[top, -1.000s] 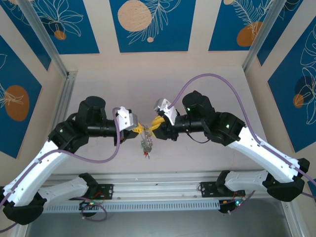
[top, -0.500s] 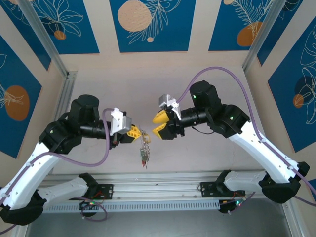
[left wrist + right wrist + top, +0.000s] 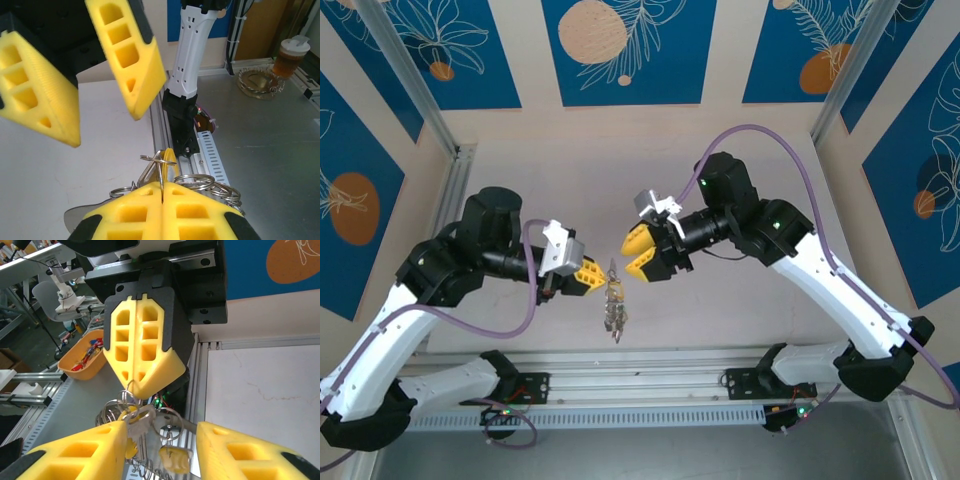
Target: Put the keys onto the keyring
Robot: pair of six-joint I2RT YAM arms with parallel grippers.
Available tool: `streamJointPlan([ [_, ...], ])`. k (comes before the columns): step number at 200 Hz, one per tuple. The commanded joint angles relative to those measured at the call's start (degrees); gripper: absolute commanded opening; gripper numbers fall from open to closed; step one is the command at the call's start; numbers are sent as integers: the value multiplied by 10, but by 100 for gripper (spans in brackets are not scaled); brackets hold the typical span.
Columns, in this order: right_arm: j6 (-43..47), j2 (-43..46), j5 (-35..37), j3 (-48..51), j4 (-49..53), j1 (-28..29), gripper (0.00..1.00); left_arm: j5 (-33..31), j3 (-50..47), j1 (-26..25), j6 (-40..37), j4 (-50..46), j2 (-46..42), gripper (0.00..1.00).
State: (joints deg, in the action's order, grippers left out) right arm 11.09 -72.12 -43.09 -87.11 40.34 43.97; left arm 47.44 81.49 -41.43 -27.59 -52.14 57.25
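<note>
Top external view: keyring (image 3: 613,300) pinched by L gripper (image 3: 598,278); R gripper (image 3: 628,256), jaws spread, at 2 o'clock. Ring should be held steady while R is aligned.

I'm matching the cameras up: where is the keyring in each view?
Top external: keyring dangles at centre, just right of the left gripper.
Left wrist: bottom centre, poking above the shut yellow fingers.
Right wrist: lower centre, hanging under the left gripper.
Shared landmark: the left gripper, shut on it.
</note>
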Motion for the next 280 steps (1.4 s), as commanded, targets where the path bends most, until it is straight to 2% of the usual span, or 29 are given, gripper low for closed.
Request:
streamJointPlan([
  [1,12,-3,-58,-16,-13,-15,39,25,28,-3,-25,5,15,0],
  [59,49,-37,-139,-34,3,-80,37,60,41,30,-46,34,68,0],
  [100,85,-61,-190,-40,17,-130,38,95,85,65,-91,9,111,0],
  [158,96,-86,-186,-27,-29,-169,39,198,104,150,-75,51,138,0],
  [220,81,-116,-219,-34,-79,-175,38,216,118,159,-98,16,151,0],
  [280,52,-101,-272,-29,-92,-162,38,216,124,155,-113,-13,152,0],
])
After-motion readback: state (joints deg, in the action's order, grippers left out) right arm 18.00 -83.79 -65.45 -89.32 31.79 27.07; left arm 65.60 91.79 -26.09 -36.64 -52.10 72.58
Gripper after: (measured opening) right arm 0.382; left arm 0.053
